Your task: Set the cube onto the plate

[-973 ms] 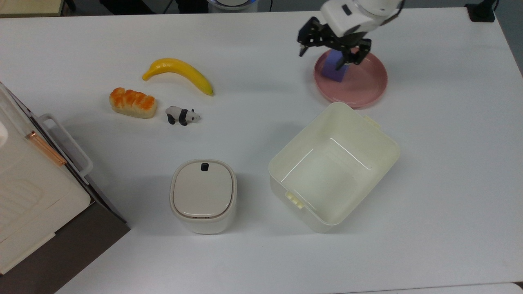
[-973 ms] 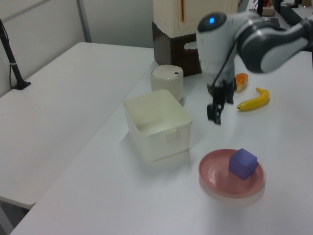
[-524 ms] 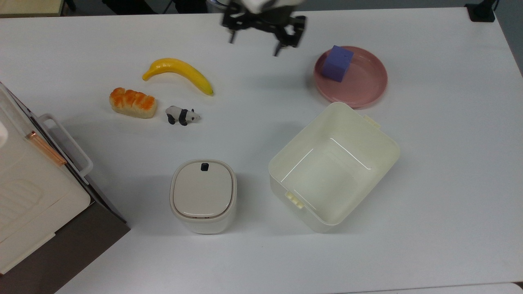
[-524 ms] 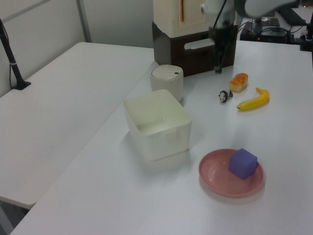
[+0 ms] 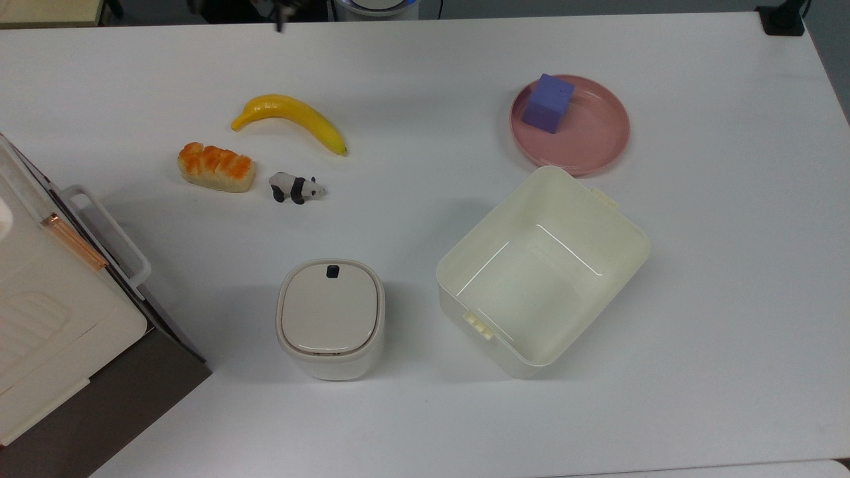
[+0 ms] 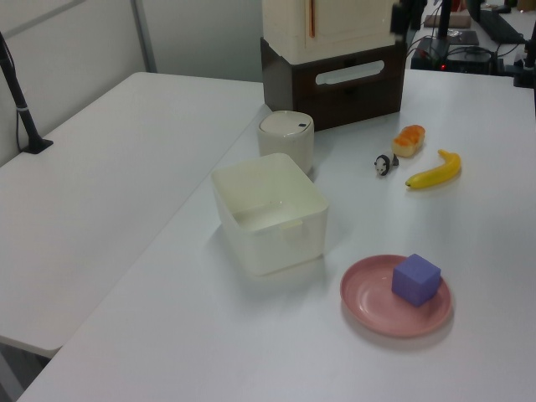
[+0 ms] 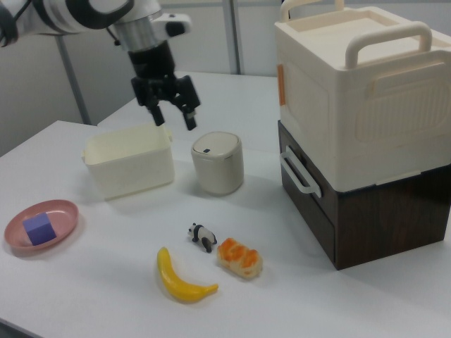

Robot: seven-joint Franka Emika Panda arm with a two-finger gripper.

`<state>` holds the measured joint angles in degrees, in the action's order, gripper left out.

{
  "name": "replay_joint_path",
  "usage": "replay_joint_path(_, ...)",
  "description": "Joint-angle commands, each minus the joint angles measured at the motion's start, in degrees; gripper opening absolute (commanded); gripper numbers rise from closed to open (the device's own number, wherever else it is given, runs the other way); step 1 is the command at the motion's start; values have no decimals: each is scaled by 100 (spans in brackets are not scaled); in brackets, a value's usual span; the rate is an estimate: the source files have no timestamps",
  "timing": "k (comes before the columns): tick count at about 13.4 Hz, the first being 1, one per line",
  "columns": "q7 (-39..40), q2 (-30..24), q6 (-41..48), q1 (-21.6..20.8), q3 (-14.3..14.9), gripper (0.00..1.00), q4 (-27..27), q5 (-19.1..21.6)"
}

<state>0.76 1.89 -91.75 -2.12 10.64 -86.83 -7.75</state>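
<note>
We see that the claw (image 7: 174, 111) has moved away from the plate (image 5: 597, 149) and the cube (image 5: 548, 103). It now hangs high with its fingers spread apart.

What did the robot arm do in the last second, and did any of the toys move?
The end effector, open, swung away from above the plate toward the top view's left and now hangs high over the table. The cube stayed on the plate; the banana and panda did not move.
</note>
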Motion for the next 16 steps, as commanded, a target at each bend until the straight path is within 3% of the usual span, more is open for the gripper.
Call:
replay_joint_path(1,599,-92,61,-113,613,100,96,177)
replay_joint_path(6,1066,-233,131,-87,1001,100,70,669)
replay_joint_path(11,1040,-180,201,-236,949,100,79,696)
replay_joint_path(13,166,-32,-34,-377,914,100,61,1116)
replay_joint_path(14,-230,48,-245,-377,809,100,53,1161)
replay_joint_path(16,-305,57,-291,-324,510,100,-61,1170)
